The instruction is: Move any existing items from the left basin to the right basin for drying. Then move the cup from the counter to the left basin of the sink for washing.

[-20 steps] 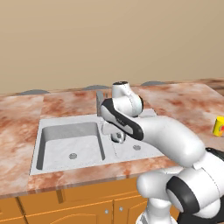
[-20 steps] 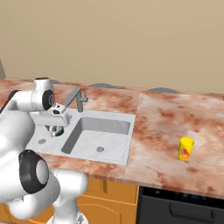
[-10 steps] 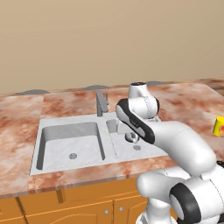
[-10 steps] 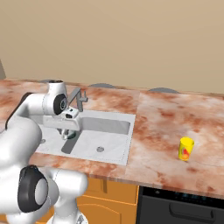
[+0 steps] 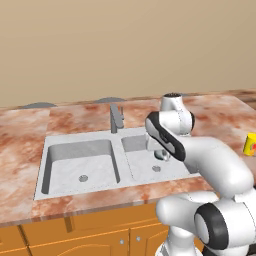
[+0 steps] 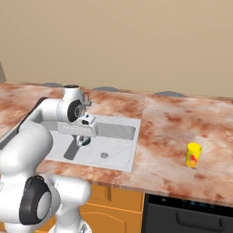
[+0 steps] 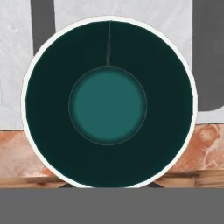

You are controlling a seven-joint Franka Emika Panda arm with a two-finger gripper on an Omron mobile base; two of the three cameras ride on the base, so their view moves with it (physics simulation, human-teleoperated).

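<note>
Teal-lined mug seen straight down its mouth, pinched at the rim by the gripper, carried above the right basin, left basin alongside, yellow cup stood on the counter well apart.

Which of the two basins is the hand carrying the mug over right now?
The right basin: the mug hangs there in the hand; the left basin lies bare.

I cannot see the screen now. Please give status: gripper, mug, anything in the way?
Gripper shut on mug, held above right basin. Left basin has nothing in it. Yellow cup waits on counter. Nothing blocks the way down.
</note>
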